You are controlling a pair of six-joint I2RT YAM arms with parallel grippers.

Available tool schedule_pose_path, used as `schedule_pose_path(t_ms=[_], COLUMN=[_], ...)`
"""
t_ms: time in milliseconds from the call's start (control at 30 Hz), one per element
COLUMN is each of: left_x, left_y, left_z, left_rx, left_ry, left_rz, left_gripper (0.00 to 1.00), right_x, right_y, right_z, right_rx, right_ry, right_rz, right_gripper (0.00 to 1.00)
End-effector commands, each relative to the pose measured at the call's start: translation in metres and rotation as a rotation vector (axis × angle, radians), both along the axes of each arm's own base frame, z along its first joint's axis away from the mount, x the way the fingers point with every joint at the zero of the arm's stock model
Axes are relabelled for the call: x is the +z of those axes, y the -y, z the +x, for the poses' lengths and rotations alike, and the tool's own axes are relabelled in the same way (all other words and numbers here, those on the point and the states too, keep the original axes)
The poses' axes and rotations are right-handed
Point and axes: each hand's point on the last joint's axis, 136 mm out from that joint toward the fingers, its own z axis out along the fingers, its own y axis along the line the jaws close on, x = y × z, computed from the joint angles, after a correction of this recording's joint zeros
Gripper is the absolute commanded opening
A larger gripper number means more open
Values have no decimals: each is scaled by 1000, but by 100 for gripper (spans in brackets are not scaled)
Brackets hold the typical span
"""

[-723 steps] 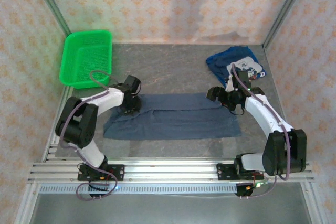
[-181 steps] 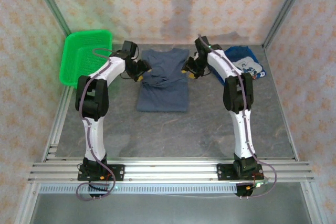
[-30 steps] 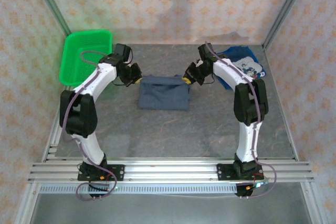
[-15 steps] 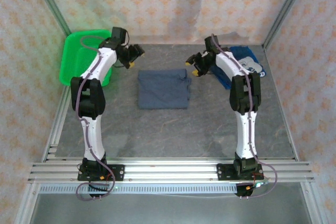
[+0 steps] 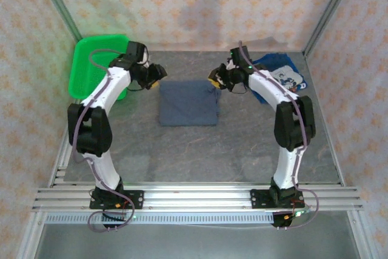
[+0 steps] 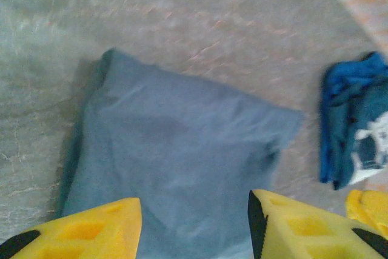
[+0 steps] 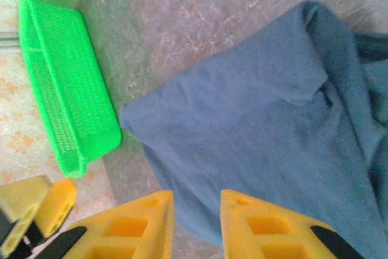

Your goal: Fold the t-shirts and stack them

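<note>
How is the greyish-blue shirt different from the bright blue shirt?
The greyish-blue shirt is plain; the bright blue shirt has a white picture on it. The greyish-blue shirt is folded into a tidy rectangle; the bright blue shirt lies in a looser, slanted folded bundle. The greyish-blue shirt sits mid-table; the bright blue shirt is near the far right corner. Both are soft cloth lying on the grey table.

a green plastic mesh basket (image 5: 85, 77) sits at the far left corner of the grey marbled table (image 5: 200, 150), by the left wall. i see pale wallpaper with orange flowers (image 5: 194, 4) on three sides. slanted metal posts (image 5: 57, 1) rise at the far corners, and ribbed aluminium rails (image 5: 194, 197) run along the near edge.
</note>
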Motion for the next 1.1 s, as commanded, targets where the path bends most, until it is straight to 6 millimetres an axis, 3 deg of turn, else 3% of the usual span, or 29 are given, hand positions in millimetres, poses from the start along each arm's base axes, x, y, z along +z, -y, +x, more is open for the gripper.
schedule_pose_path(t_ms=[0, 167, 333, 433, 533, 633, 700, 800, 900, 1067], left_x=[-33, -73, -111, -112, -57, 23, 74, 142, 182, 202], left_y=[6, 1, 0, 2, 9, 15, 13, -6, -35, -67], left_z=[22, 47, 56, 58, 68, 65, 51, 20, -16, -68], left_rx=[-5, 16, 19, 13, 5, -37, -71, -61, -28, 24], left_ry=[0, -59, -118, -128, -10, 115, 194, 312, 407, 497], left_rz=[8, 63, 88, 72, 22, -10, -1, 50, 160, 290], left_gripper=[48, 45, 46, 49, 61, 73, 76, 81, 98, 100], right_x=[-21, -60, -100, -95, -54, -9, 13, 27, 23, -2], right_y=[-10, -5, 9, 7, 4, 11, 24, 47, 67, 62], right_z=[30, 57, 68, 73, 76, 59, 37, 1, -31, -52], right_rx=[-45, -112, -181, -188, -158, -109, -68, 4, 74, 156], right_ry=[11, -24, -88, -72, 11, 72, 79, 66, 32, -24], right_rz=[49, 11, -42, -25, 8, -42, -132, -279, -443, -493], right_gripper=[26, 22, 20, 20, 28, 41, 56, 70, 78, 81])
